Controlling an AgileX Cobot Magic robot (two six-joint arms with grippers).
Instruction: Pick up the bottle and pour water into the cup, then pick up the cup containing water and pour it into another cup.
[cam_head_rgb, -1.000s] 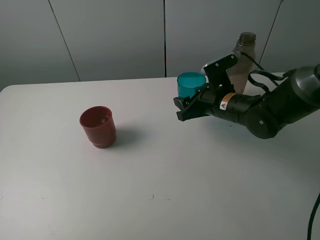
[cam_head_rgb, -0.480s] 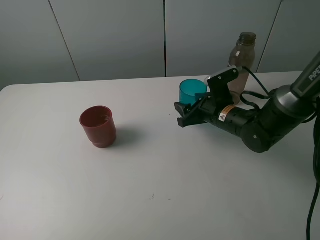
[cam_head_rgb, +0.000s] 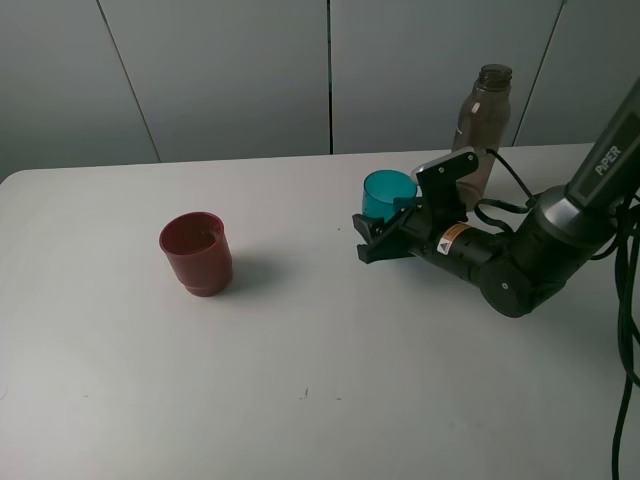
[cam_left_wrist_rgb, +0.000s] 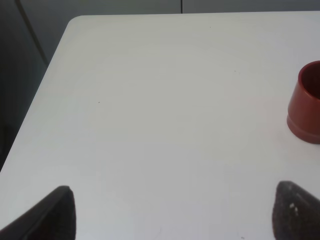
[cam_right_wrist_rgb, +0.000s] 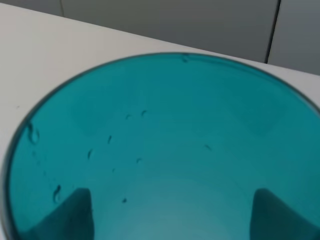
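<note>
Right gripper (cam_head_rgb: 372, 237) has sunk low with the cup (cam_head_rgb: 388, 194) clamped between its jaws, now down at the worktop (cam_head_rgb: 300, 360) just beside the bottle (cam_head_rgb: 485, 120), red cup (cam_head_rgb: 197, 252) well apart, so pour-over seemingly done.

Right arm reaches in from the worktop's right edge, lying low; right claw (cam_head_rgb: 378, 232) clamped, fingers (cam_right_wrist_rgb: 75, 212) pressed inward. Left claw (cam_left_wrist_rgb: 170, 212) spread apart near the worktop's left edge.

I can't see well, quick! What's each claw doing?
Left claw: open, holding nothing.
Right claw: around the teal cup; a firm grip cannot be told.
</note>
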